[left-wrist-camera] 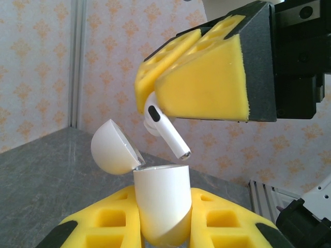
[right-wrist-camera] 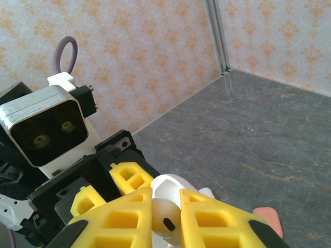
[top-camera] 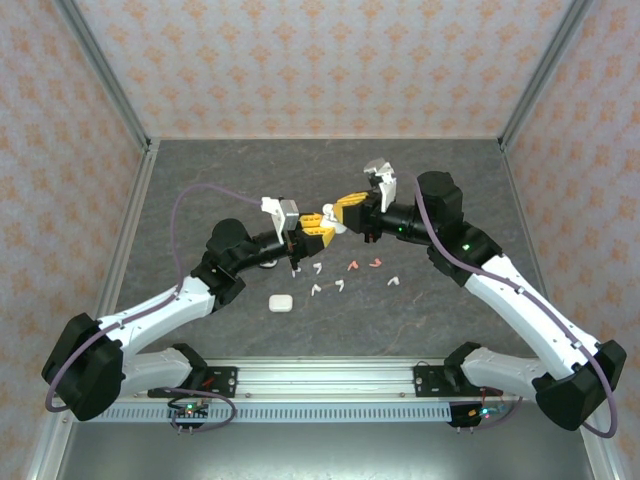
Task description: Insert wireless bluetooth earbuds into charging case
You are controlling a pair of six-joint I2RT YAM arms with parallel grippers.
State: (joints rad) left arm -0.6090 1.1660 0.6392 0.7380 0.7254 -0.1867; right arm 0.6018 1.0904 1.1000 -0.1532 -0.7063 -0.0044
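My left gripper (top-camera: 320, 229) is clamped tight around the lower body of the open charging case (left-wrist-camera: 163, 199), holding it up off the table (top-camera: 450, 190) with its lid (left-wrist-camera: 111, 147) swung back to one side. My right gripper (top-camera: 346, 211) is pinched closed on the head of one white earbud (left-wrist-camera: 165, 129). The bud hangs just above the case mouth, close but not touching, with its stem slanting down toward the opening.

The slant worries me. If I lower it at this angle, I judge the stem tip may catch the rim instead of finding its socket, and the push could twist the bud in my pads, which grip only its rounded head. A hard press could also tip the smooth case between my left fingers, or knock the lid so that it folds onto the stem. I cannot tell from here whether this bud matches the socket beneath it.

My count is four cases: the open one in my grip, a closed white case and a coral case lying on the table, and another white one partly hidden under my left arm. Beside the bud I hold, I make out five loose white earbuds (top-camera: 316, 290) and two coral earbuds (top-camera: 352, 265) scattered below my grippers, though they are tiny and my count may be off
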